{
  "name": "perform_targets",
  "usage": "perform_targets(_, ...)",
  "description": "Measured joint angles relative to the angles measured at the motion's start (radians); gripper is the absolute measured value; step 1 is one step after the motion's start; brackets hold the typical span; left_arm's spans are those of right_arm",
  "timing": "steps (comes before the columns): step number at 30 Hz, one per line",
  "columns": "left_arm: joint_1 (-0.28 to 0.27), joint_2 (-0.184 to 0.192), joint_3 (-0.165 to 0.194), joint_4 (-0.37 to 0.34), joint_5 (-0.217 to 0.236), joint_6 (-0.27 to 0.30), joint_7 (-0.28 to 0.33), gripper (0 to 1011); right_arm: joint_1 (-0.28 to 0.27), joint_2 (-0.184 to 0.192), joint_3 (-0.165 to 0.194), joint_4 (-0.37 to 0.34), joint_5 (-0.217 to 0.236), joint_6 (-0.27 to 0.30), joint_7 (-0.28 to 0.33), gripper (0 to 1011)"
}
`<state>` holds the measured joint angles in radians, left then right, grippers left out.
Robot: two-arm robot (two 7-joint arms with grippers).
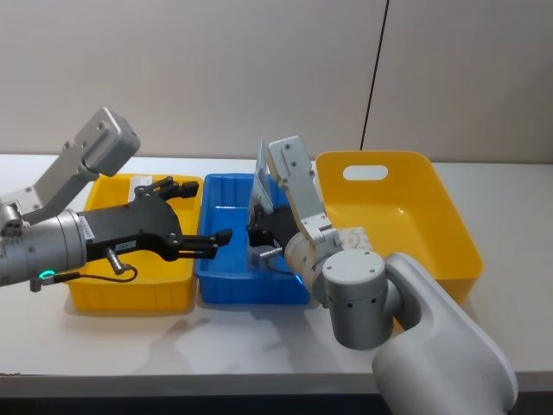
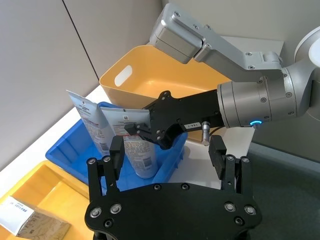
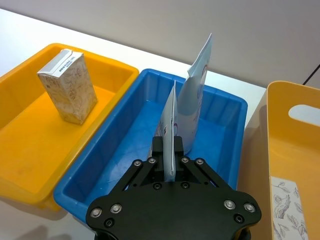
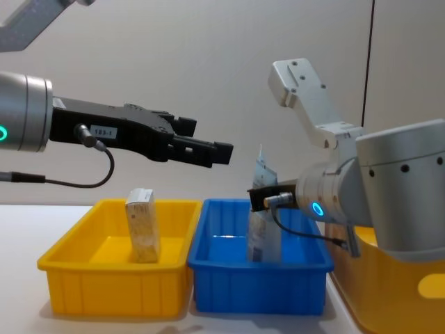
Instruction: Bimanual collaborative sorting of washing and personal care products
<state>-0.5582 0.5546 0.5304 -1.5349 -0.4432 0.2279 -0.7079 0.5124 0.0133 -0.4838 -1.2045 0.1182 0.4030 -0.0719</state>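
Observation:
Two pale-blue tubes stand in the blue tray [image 3: 125, 130]. My right gripper [image 3: 167, 150] is shut on the nearer tube [image 3: 170, 125], holding it upright on edge just above the tray floor; the other tube [image 3: 197, 95] leans behind it. The same held tube [image 2: 136, 145] shows in the left wrist view, gripped near its top. A tan box [image 3: 67, 85] stands upright in the yellow tray [image 3: 30, 150]. My left gripper [image 1: 197, 213] hovers open and empty above the seam between the yellow tray and the blue tray. A marbled pack [image 3: 287, 210] lies in the yellow basket [image 1: 449, 216].
The two trays sit side by side toward the back of the white table [image 1: 216, 346], with the large basket touching the blue tray's right side. A grey wall runs behind. Bare table lies in front of the trays.

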Motion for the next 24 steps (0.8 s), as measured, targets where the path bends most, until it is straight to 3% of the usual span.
perform_targets(9,0.000,0.000,0.000,0.000,0.000,0.000,0.000,1002,-0.017,0.008,0.007,-0.030,0.001,0.003,0.002,61)
perform_targets(24,0.000,0.000,0.000,0.000,0.000,0.000,0.000,1001,-0.070,0.059,0.057,-0.247,0.037,0.026,0.053,60)
